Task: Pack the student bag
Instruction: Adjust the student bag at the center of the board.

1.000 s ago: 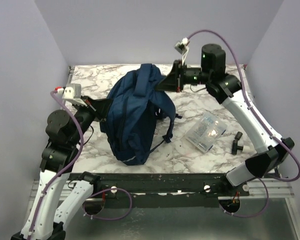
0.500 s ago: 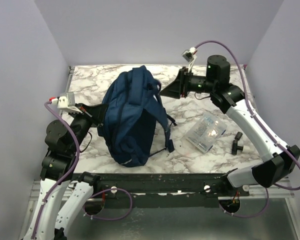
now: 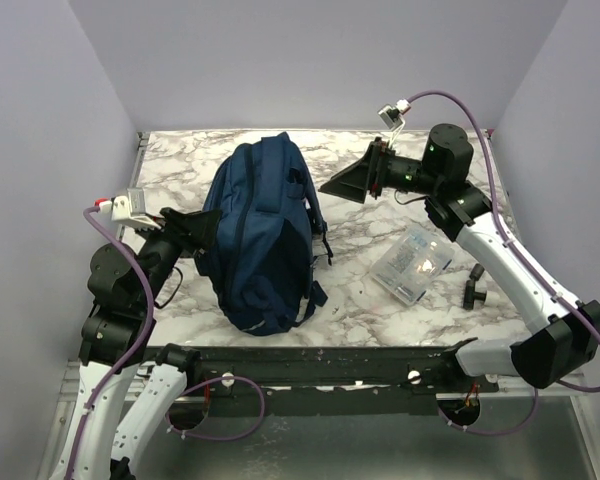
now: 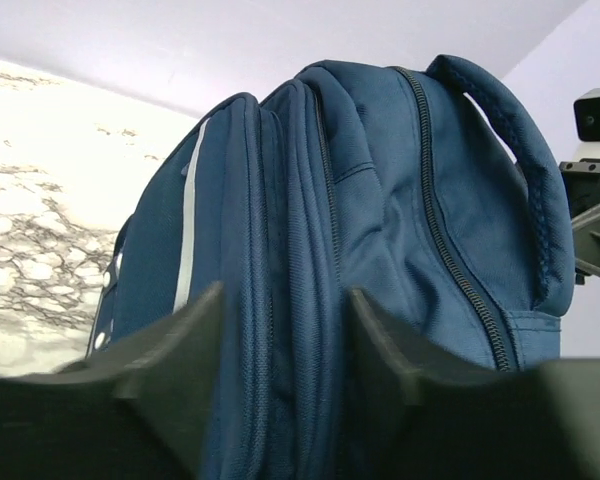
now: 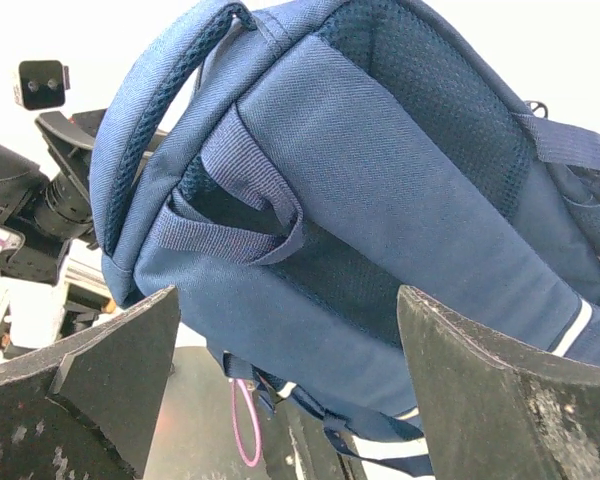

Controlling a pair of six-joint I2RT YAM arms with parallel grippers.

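Note:
The student bag (image 3: 260, 235), navy blue with a pale grey stripe, rests on the marble table (image 3: 380, 215) left of centre, its carry handle toward the back. My left gripper (image 3: 202, 225) is at the bag's left side. In the left wrist view its jaws (image 4: 284, 292) stand apart, with the bag's (image 4: 380, 200) ridged seams between the fingertips. My right gripper (image 3: 332, 186) hangs wide open just right of the bag's top and clear of it. The right wrist view has the bag's padded back (image 5: 380, 180) and strap loops beyond the spread jaws of the right gripper (image 5: 288, 294).
A clear plastic pouch (image 3: 410, 262) with things inside lies right of the bag. A small black object (image 3: 473, 285) sits near the table's right edge. Pale walls close in the table on three sides.
The right gripper has let go of the bag's top, opened wide and drawn back to the right. The left gripper's jaws have parted. The bag has stayed about where it was.

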